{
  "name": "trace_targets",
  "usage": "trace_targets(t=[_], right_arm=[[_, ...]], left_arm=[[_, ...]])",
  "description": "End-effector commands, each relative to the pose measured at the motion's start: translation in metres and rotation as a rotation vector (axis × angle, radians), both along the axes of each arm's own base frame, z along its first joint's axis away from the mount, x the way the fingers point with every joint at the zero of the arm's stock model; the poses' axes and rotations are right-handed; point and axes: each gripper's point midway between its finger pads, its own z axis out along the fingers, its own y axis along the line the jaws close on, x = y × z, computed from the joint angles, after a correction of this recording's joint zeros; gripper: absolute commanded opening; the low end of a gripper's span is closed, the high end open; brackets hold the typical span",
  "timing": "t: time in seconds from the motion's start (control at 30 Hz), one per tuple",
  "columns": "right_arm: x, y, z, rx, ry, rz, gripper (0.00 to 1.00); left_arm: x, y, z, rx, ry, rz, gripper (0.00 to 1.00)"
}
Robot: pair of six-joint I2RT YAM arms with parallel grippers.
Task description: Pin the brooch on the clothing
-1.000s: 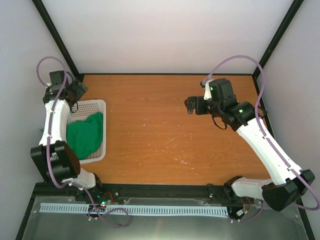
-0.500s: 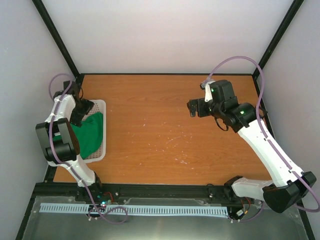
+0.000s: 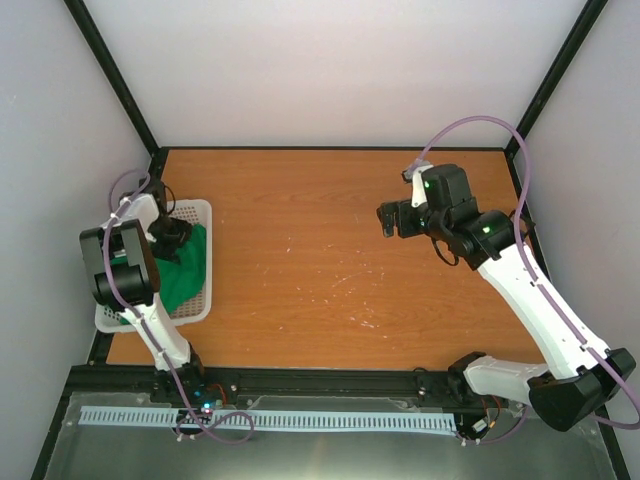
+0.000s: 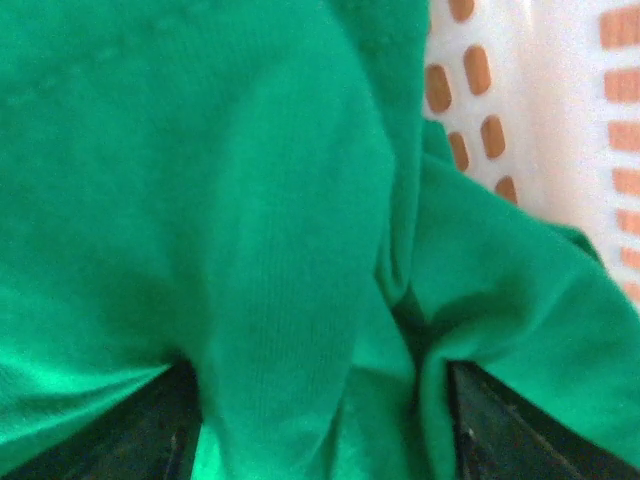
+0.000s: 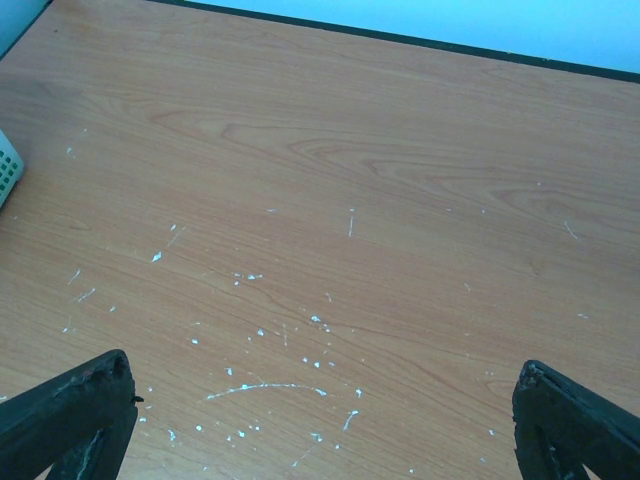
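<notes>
The green T-shirt (image 3: 185, 268) lay bunched in the white mesh basket (image 3: 197, 209) at the left edge of the worktop (image 3: 300, 200). The left pincer (image 3: 170, 232) was pressed down into it, jaws apart with a fold of cloth between them. The right pincer (image 3: 388, 220) hung wide open above the worktop, holding nothing.
</notes>
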Motion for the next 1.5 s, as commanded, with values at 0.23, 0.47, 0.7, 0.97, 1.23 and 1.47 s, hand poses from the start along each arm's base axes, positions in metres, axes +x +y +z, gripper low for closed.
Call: trace_targets(t=[0.23, 0.47, 0.7, 0.97, 1.23, 1.47], right_arm=[[-0.006, 0.003, 0.015, 0.047, -0.030, 0.015, 1.00], [-0.001, 0.006, 0.022, 0.073, -0.038, 0.003, 1.00], [0.004, 0.001, 0.057, 0.110, -0.121, -0.037, 1.00], [0.002, -0.018, 0.091, 0.155, -0.224, -0.138, 1.00], [-0.004, -0.021, 0.062, 0.148, -0.178, -0.153, 1.00], [-0.032, 0.050, -0.001, 0.163, 0.039, 0.303, 1.00]], left_arm=[[0.027, 0.008, 0.101, 0.061, -0.253, -0.027, 0.01], [0.048, -0.013, 0.335, 0.230, -0.842, -0.313, 0.01], [0.009, -0.121, 0.521, 0.118, -1.572, -0.784, 0.01], [-0.009, -0.235, 0.511, -0.289, -1.621, -1.092, 0.01], [-0.050, -0.281, 0.260, -0.364, -1.001, -1.174, 0.60], [-0.082, -0.234, 0.198, -0.169, -0.778, -1.040, 0.94]])
